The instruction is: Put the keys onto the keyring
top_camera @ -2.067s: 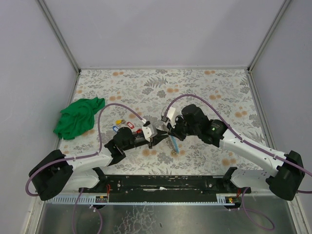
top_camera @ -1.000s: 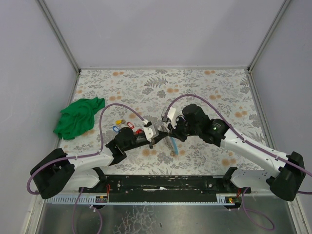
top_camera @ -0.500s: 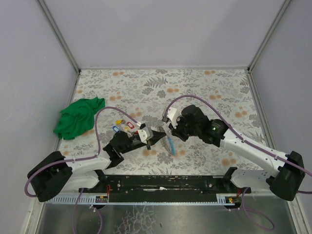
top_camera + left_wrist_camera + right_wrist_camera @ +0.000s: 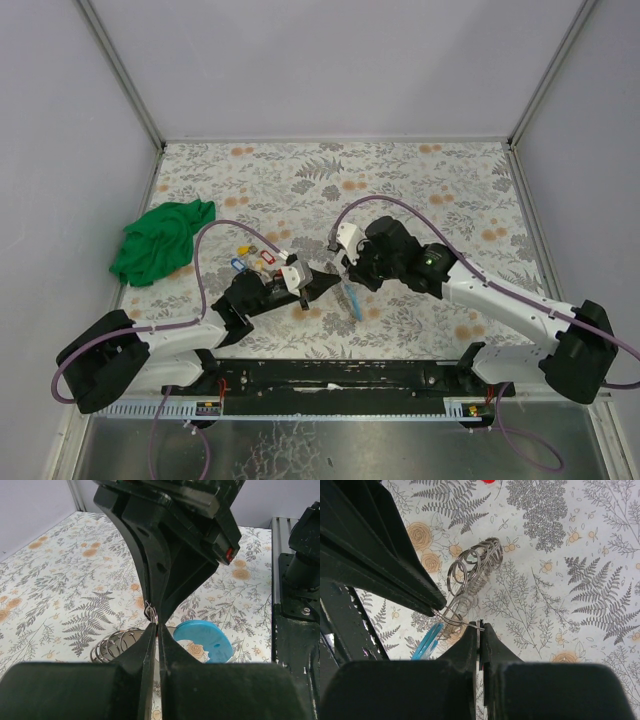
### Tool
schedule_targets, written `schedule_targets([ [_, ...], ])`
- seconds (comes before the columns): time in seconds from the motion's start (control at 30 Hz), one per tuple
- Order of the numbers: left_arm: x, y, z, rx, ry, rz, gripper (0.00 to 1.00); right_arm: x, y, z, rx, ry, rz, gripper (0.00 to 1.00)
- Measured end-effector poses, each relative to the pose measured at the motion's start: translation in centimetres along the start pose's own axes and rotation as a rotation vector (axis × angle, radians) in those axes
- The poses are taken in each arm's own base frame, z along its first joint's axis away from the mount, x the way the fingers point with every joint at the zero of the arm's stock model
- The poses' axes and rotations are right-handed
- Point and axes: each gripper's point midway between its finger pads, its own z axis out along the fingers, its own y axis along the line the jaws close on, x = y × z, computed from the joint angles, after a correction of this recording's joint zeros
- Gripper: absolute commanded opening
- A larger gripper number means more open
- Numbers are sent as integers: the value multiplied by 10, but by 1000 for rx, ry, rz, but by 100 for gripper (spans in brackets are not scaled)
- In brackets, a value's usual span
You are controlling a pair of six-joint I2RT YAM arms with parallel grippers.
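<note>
From above, we see the keys [image 4: 255, 260] lying in a small cluster of yellow, blue and red tags on the table [image 4: 420, 180], left of centre. They sit just beyond the left arm's wrist, with the green cloth [image 4: 160, 240] further left. The left gripper [image 4: 325, 283] and right gripper [image 4: 347, 275] meet tip to tip near the middle. The keyring [image 4: 352, 298] is directly below them in the frame, its light-blue arc showing, well apart from the keys.

In the left wrist view, the left gripper [image 4: 157, 630] has its fingers pressed together with no gap. The right gripper [image 4: 156, 607] comes down from the top of the frame to meet it, and a tiny wire loop sits between the two tips. We cannot tell whether the left fingers actually pinch that loop. Below lies the keyring [image 4: 202, 642], blue part at lower right and coiled metal rings at lower left.

In the right wrist view, the right gripper [image 4: 480, 630] is closed on a thin wire of the keyring [image 4: 475, 560]. The left gripper [image 4: 437, 604] touches the same wire from the left.

We judge the task barely begun. The ring is in hand, perhaps being pried open. No key shows on it, so every key is left to thread.
</note>
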Motion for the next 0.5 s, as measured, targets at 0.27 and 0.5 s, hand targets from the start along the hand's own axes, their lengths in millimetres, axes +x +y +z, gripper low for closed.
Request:
schedule_targets([
  [0.27,2,1,0,-5,7,-2,0,-10,0,-13,9,-50,-10,0],
  [0.5,-3,3,-2,-20,-1,2,6,-17,5,-21,-8,-86,-18,0],
])
